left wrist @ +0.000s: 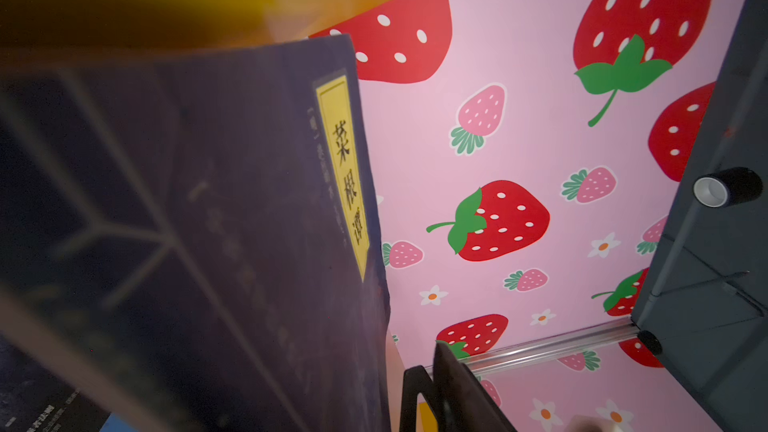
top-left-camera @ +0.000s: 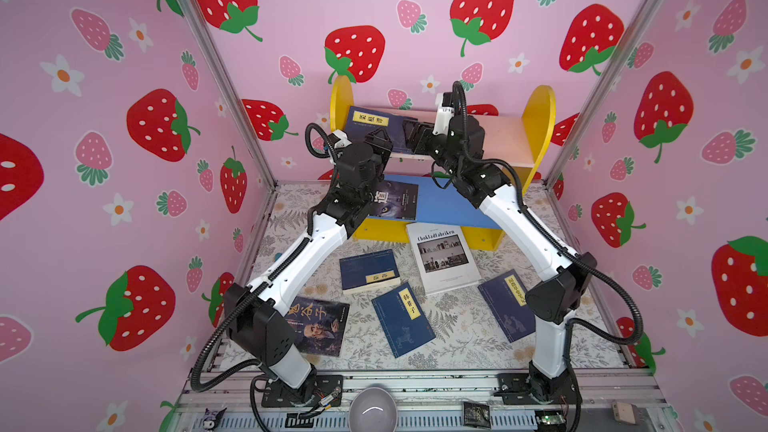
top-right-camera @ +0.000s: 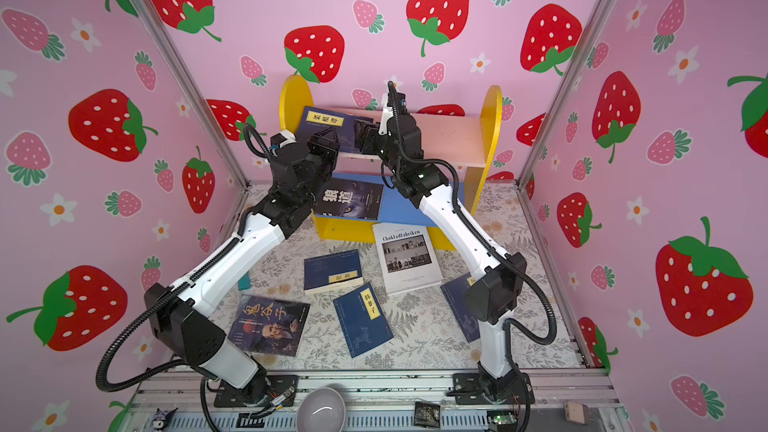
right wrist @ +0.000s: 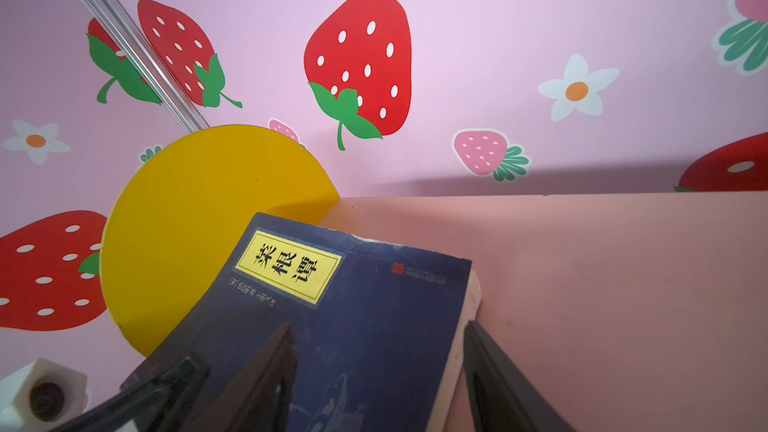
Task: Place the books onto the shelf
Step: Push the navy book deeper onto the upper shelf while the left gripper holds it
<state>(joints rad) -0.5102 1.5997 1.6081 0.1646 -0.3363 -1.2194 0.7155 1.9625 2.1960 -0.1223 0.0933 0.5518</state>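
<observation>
Seven books point(top-left-camera: 371, 127) – two on shelf point(top-left-camera: 538, 126)

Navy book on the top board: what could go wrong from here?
1. The navy book leans tilted on the yellow side panel, not upright. Once the right gripper, jaws either side of it, backs off, it may slide flat or off the pink board's front.
2. The left gripper sits close to the right one at the book; retreating could clip it or drag the book.
</observation>
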